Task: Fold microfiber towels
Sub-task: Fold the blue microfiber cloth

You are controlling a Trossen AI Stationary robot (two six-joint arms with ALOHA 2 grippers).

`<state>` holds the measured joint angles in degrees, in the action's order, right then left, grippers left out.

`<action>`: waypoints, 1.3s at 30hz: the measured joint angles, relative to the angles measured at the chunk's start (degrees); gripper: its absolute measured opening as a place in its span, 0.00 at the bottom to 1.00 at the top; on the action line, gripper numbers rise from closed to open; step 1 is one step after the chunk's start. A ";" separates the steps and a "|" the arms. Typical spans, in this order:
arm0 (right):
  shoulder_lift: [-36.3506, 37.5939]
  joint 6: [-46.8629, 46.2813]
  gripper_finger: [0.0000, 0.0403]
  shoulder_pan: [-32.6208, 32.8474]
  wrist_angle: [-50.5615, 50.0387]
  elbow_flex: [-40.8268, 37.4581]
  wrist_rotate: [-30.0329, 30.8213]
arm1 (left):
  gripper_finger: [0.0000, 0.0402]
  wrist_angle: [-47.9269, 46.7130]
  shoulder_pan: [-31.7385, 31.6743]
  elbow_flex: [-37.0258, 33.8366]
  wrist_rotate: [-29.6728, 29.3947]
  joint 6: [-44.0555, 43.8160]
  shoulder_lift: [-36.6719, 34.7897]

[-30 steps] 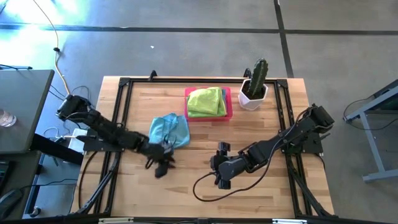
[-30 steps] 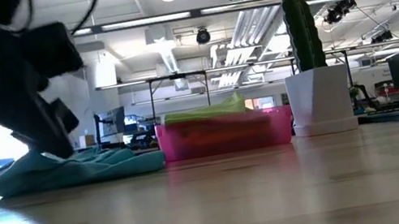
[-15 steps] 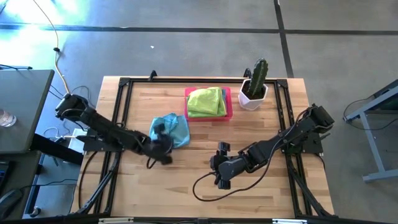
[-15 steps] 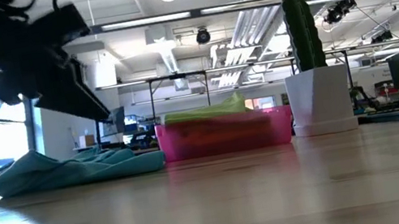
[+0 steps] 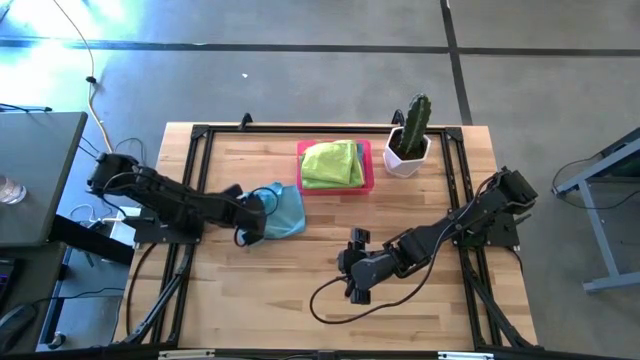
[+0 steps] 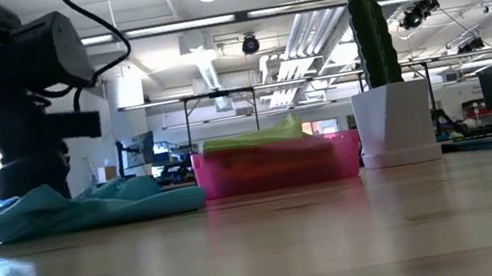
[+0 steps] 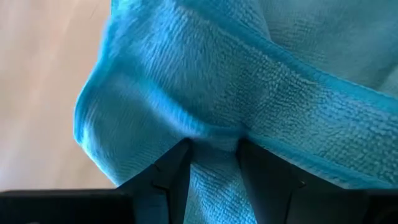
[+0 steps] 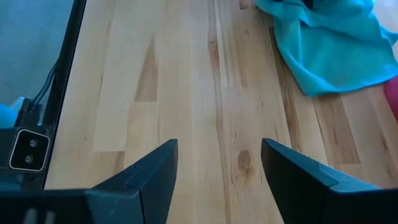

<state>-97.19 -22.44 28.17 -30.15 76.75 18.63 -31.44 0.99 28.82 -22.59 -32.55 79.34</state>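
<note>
The light blue towel (image 5: 281,208), a soft, nubby microfiber cloth, lies crumpled on the wooden desk (image 5: 300,290) just left of the rigid pink tray (image 5: 367,168), with no clear long axis, its loose edge trailing toward the near right. The left gripper (image 7: 213,155) is at a raised fold at its left side, dark fingers (image 7: 171,171) still parted. A lime green towel (image 5: 332,163) sits folded in the tray, and the right gripper (image 8: 217,163) hovers over bare desk at near centre, fingers spread wide.
</note>
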 joint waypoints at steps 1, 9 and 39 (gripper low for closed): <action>0.00 0.00 0.56 -0.01 0.00 0.00 0.00 | 0.33 2.11 0.44 -0.83 0.21 -1.35 -0.04; 0.00 1.64 0.56 -0.03 2.19 0.00 0.01 | 0.33 15.41 8.62 -2.36 2.61 -9.14 0.18; -4.67 -6.05 0.56 -2.65 14.82 0.00 1.27 | 0.33 45.41 21.69 11.01 17.83 11.54 12.49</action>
<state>-101.85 -28.49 25.52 -15.33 76.75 19.91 13.98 22.68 39.83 -4.76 -21.01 91.83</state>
